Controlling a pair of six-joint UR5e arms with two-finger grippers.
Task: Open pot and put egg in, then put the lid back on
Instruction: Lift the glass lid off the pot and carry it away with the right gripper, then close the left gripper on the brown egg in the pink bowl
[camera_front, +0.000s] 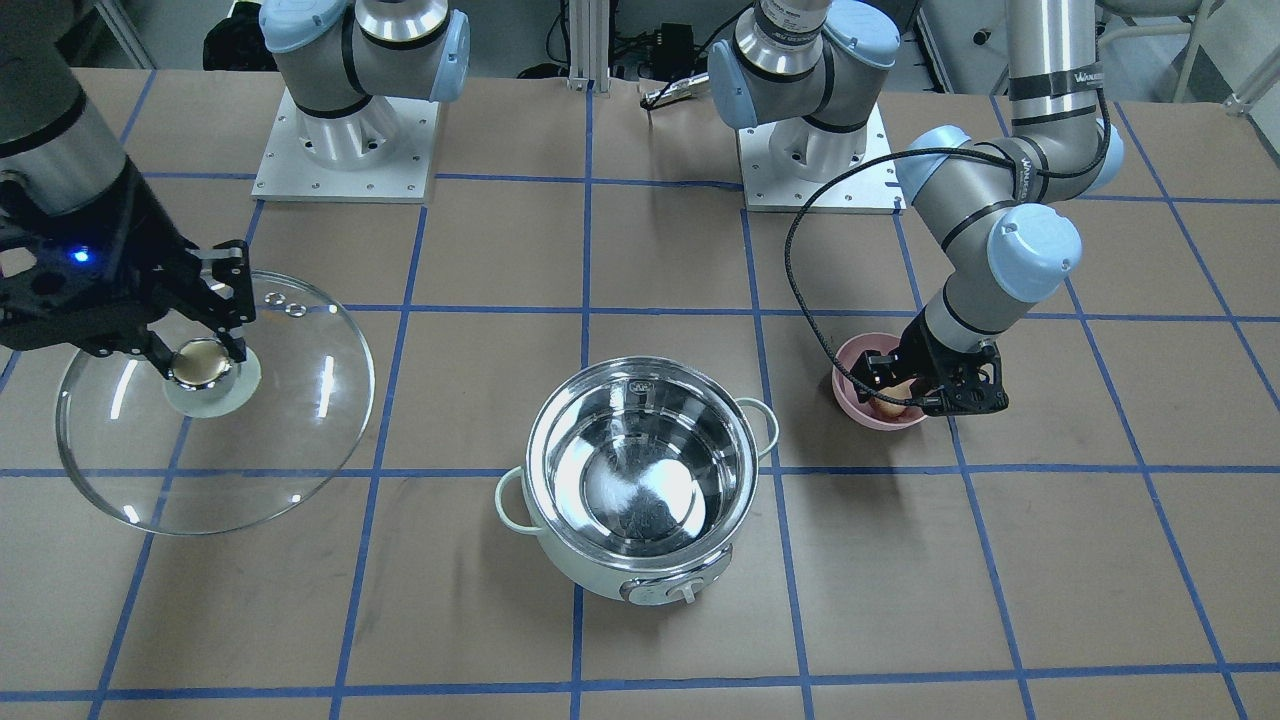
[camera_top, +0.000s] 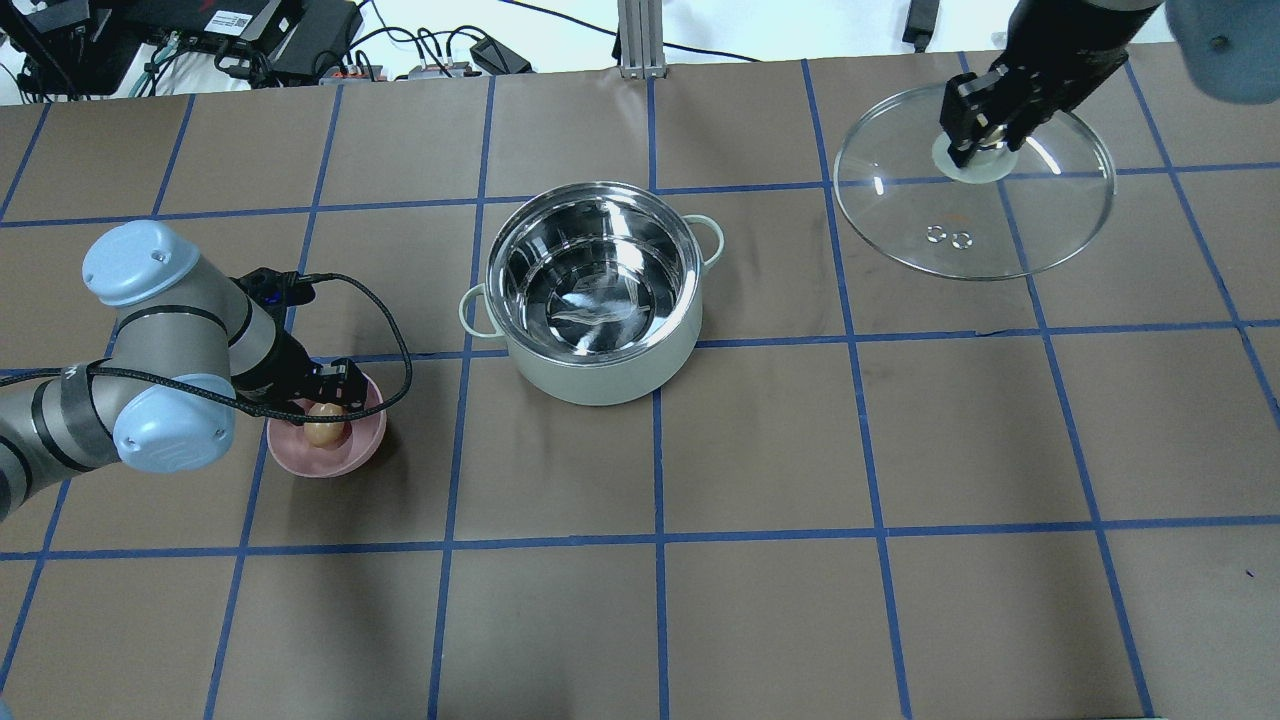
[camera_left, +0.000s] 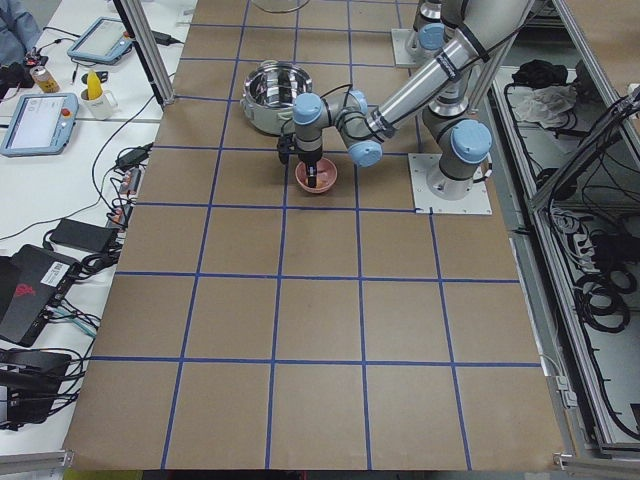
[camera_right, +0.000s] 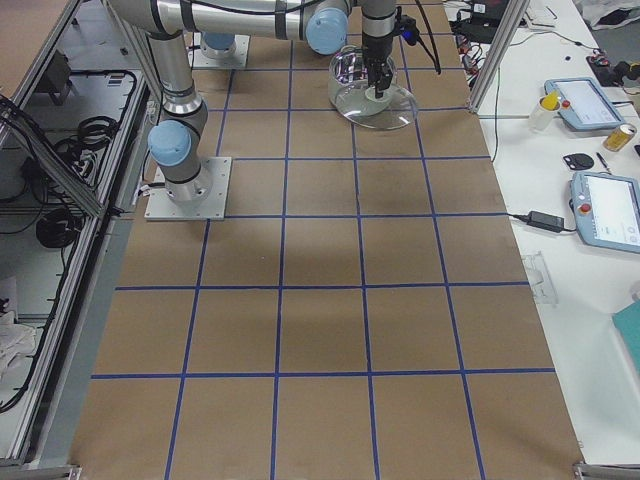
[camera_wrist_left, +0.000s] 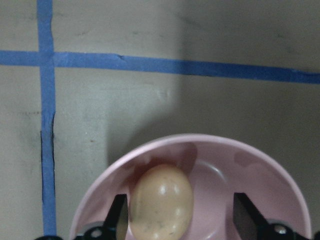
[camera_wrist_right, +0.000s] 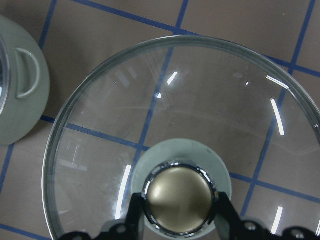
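Note:
The pot (camera_front: 600, 570) stands open mid-table, its steel inside empty; it also shows in the overhead view (camera_top: 600, 380). My right gripper (camera_front: 200, 352) is shut on the gold-topped knob (camera_wrist_right: 179, 197) of the glass lid (camera_front: 300, 430) and holds the lid to the pot's side, apart from it. The egg (camera_top: 323, 430) lies in a small pink bowl (camera_top: 355, 455). My left gripper (camera_top: 325, 408) is open and reaches down into the bowl, its fingers on either side of the egg (camera_wrist_left: 161, 200). One finger is close against the egg; the other stands well apart.
The lid (camera_top: 1040, 230) hangs at the table's far right in the overhead view. The pot's side and loop handle (camera_wrist_right: 25, 72) show at the right wrist view's left edge. A black cable (camera_top: 390, 330) loops from the left wrist over the table towards the pot.

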